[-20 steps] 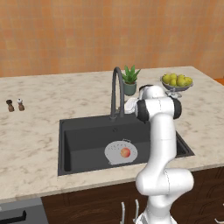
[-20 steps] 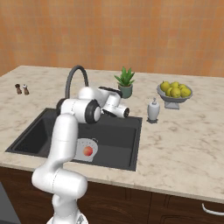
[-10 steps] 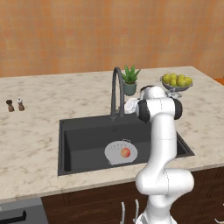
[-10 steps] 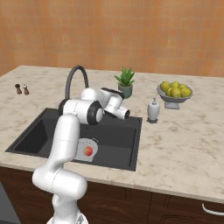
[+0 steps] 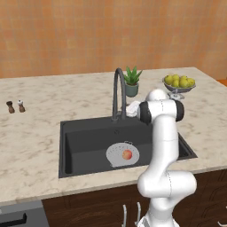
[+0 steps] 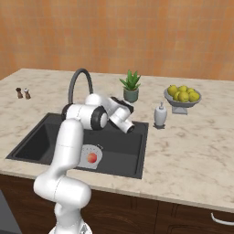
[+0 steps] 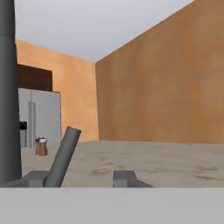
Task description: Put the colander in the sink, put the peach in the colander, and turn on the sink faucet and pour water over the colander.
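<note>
The dark sink [image 5: 88, 137] holds the white-grey colander [image 5: 116, 156] on its floor, right of centre. The orange-red peach [image 5: 127, 154] lies inside the colander, as the right base view confirms with the peach [image 6: 92, 157] in the colander [image 6: 87, 153]. The dark gooseneck faucet [image 5: 117, 91] rises at the sink's back rim. My gripper [image 5: 129, 109] is at the faucet's base, on its right. In the hand view the gripper [image 7: 82, 178] stands open, its fingers apart. The faucet's slanted grey lever [image 7: 64, 155] rises between them, close to the left fingertip [image 7: 37, 178].
A potted plant [image 5: 132, 82] stands just behind the faucet. A footed bowl of yellow-green fruit [image 5: 179, 83] sits at the back right. A soap dispenser [image 6: 160, 115] stands right of the sink. Two small shakers [image 5: 15, 106] are on the counter far left.
The gripper's fingers are still wide apart around the faucet lever. The arm's wrist has tilted down, and the colander and peach lie as before.
</note>
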You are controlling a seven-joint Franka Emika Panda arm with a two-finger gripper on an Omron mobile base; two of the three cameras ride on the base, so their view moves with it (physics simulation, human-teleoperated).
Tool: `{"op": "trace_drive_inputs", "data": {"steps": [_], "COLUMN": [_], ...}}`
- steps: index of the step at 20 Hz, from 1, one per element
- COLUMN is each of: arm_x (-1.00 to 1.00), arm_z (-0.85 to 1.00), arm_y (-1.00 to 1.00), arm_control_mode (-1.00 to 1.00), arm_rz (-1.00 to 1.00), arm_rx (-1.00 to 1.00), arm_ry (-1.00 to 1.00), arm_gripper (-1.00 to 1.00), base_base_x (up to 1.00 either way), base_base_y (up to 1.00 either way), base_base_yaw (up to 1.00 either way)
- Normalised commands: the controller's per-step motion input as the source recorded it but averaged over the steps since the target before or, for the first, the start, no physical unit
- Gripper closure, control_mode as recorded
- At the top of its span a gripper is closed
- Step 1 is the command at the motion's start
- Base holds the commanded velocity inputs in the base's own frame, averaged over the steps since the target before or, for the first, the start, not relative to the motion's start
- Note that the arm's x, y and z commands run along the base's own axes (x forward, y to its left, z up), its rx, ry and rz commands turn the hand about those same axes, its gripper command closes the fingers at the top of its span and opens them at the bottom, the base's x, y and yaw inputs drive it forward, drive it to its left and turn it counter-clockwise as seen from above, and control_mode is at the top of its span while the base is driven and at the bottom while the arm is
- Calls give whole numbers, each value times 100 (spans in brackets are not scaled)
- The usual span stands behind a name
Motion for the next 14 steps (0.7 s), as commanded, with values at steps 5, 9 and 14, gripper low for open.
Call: {"op": "trace_drive_inputs", "data": {"steps": [5, 9, 14], "arm_x": [63, 35, 17], "arm_z": [-1, 0, 69], "arm_y": [-36, 0, 0], "arm_control_mode": [-100, -100, -100], "arm_rz": [-56, -76, -49], "arm_rx": [0, -7, -1], "arm_ry": [18, 46, 29], "arm_gripper": [100, 100, 100], "base_base_x": [0, 0, 0], "base_base_y": [0, 0, 0], "base_base_yaw": [0, 0, 0]}}
